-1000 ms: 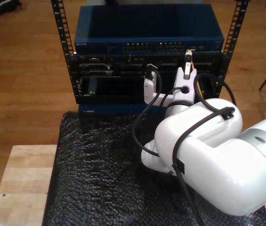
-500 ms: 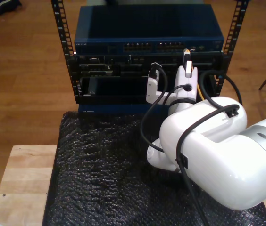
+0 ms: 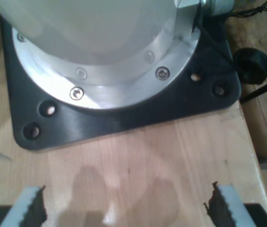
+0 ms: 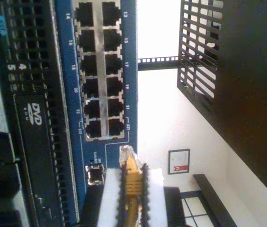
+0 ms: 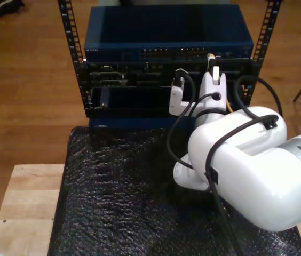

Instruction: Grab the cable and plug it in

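A: Where was the cable (image 4: 131, 176) at that moment?

B: Pinched between the white fingers (image 4: 111, 198) of my second end effector (image 5: 212, 68), its clear plug (image 4: 126, 153) poking out just ahead of them. In the second wrist view the plug sat close to the blue switch (image 4: 72, 99), a little short of the end of the port block (image 4: 99, 71); it was not seated in any socket. In the exterior view the switch lay at about twelve o'clock, the end effector at roughly one o'clock.

A: How would that cable handle?

B: I judged it light and limp along its length, so it would sag wherever it went unsupported. The plug looked like hard, thin plastic, and its latch could probably snap under a skewed push. Gripping right behind the plug, as it was held, seemed the sound place: the tip stayed stiff enough to aim.

A: And the other end effector?

B: My first end effector (image 3: 124, 205) hung released, toothed pads (image 3: 221, 201) well apart with nothing between them, over the pale wooden desk (image 3: 138, 161) near a black base plate (image 3: 105, 125) carrying a metal flange (image 3: 119, 80).

A: Anything else around?

B: A black bubbly mat (image 5: 113, 186) in front of the rack (image 5: 69, 32), on the pale wooden desk (image 5: 28, 80).
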